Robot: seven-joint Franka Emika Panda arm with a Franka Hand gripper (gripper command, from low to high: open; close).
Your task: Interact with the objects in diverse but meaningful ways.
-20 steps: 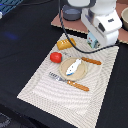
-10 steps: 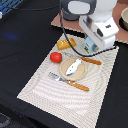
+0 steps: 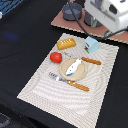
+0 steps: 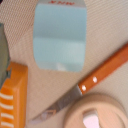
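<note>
The pale blue cup [image 3: 91, 45] stands on the striped mat [image 3: 45, 95] near its far edge; it shows in the upper middle of the wrist view [image 4: 60, 37]. My gripper [image 3: 92, 23] hangs above the cup, apart from it; its fingers are not clear, but one shows at the left edge of the wrist view. The orange-yellow bread block [image 3: 66, 43] lies toward the exterior view's left of the cup and shows in the wrist view [image 4: 12, 100]. The red tomato [image 3: 56, 57] sits beside a tan plate [image 3: 85, 73] that holds the white-and-blue fish [image 3: 73, 66].
An orange-handled knife [image 3: 90, 61] lies behind the plate and shows in the wrist view [image 4: 97, 75]. An orange-handled fork [image 3: 70, 81] lies in front of the plate. A brown board [image 3: 62, 22] with a dark round object [image 3: 71, 11] sits behind the mat.
The arm has lifted up and away from the cup, which it was low over before. The cup now stands by itself on the mat.
</note>
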